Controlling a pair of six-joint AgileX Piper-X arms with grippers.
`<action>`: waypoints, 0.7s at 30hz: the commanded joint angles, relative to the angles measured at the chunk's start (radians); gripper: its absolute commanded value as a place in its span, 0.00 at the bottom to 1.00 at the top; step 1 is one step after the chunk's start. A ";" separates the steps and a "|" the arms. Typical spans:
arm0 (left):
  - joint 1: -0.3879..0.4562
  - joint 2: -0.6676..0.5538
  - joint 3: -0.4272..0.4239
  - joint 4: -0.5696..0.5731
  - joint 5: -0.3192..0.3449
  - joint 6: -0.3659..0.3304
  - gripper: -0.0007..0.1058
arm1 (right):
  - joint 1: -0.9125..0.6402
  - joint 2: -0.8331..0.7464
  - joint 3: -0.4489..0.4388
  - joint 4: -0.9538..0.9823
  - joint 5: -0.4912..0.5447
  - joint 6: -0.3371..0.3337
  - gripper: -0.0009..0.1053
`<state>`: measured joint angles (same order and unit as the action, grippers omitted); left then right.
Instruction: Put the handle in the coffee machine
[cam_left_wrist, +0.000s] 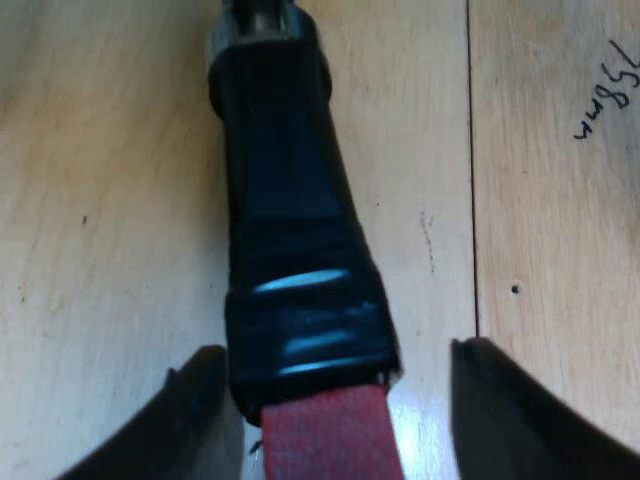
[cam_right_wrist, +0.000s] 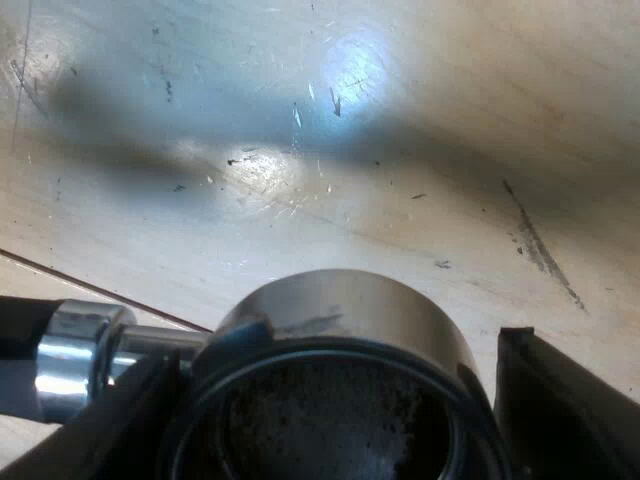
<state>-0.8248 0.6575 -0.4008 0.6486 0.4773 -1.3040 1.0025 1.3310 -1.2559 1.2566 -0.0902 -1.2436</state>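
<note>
Left gripper (cam_left_wrist: 337, 352) straddles the handle (cam_left_wrist: 285, 200), fingers apart (poised to grasp it). Right gripper (cam_right_wrist: 330, 362) flanks the holder (cam_right_wrist: 340, 310); whether it is clamped cannot be told

Obstacle: dark handle (cam_left_wrist: 285, 200), red-ended, flat on the counter (cam_left_wrist: 100, 200) between the spread fingers (cam_left_wrist: 500, 400) of the left gripper (cam_left_wrist: 338, 350). Free room: a wide strip of bare wood between handle and one finger; the other finger sits just beside it. Obstacle: metal bowl (cam_right_wrist: 340, 310) of the holder. Free room: open scratched counter beyond it.
</note>
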 joint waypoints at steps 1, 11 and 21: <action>-0.001 -0.001 -0.003 -0.004 -0.003 0.007 0.33 | 0.001 -0.014 -0.014 0.006 -0.020 -0.009 0.01; -0.001 -0.001 -0.003 0.028 -0.003 0.007 0.20 | 0.001 -0.014 -0.014 0.006 -0.020 -0.009 0.01; -0.001 -0.001 -0.003 0.032 -0.003 0.007 0.01 | 0.001 -0.014 -0.014 0.006 -0.006 -0.009 0.01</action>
<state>-0.8248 0.6575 -0.4008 0.6567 0.4538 -1.3063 1.0025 1.3310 -1.2559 1.2611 -0.0925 -1.2342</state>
